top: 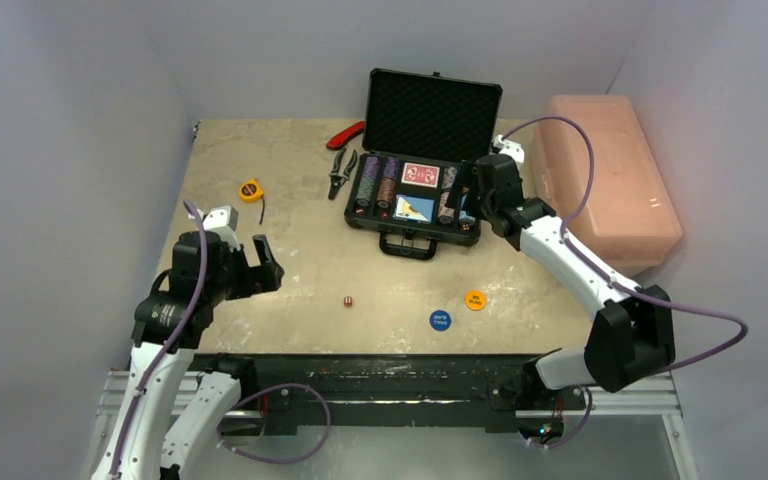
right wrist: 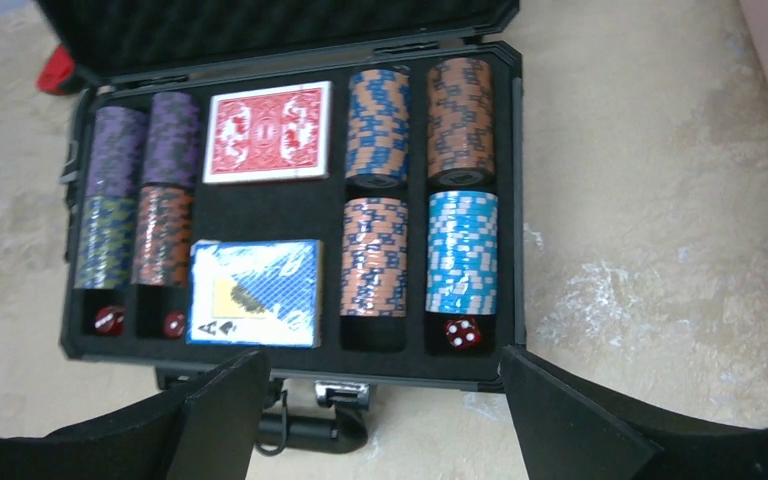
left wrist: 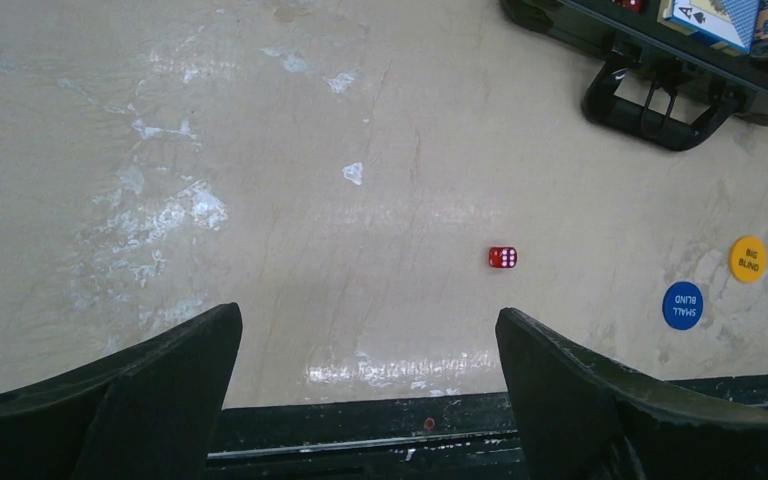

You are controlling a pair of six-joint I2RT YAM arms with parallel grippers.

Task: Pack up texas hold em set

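Hovering by the open briefcase (right wrist: 516, 150), upper centre of top view: right gripper (right wrist: 390, 395), jaws apart, nothing held. Left gripper (left wrist: 370, 355) at lower left, jaws apart too, empty. Red die (left wrist: 502, 257), blue disc (left wrist: 682, 305), orange disc (left wrist: 748, 259) lie loose on the surface (left wrist: 260, 150) below the briefcase, lower centre.

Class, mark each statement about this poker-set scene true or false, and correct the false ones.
1. The briefcase lid stands open. True.
2. A red die lies on the table, outside the briefcase. True.
3. Both card decks lie on the table. False: the red deck and the blue deck sit inside the briefcase.
4. The left gripper holds the blue disc. False: it is open and empty; the disc lies on the table.
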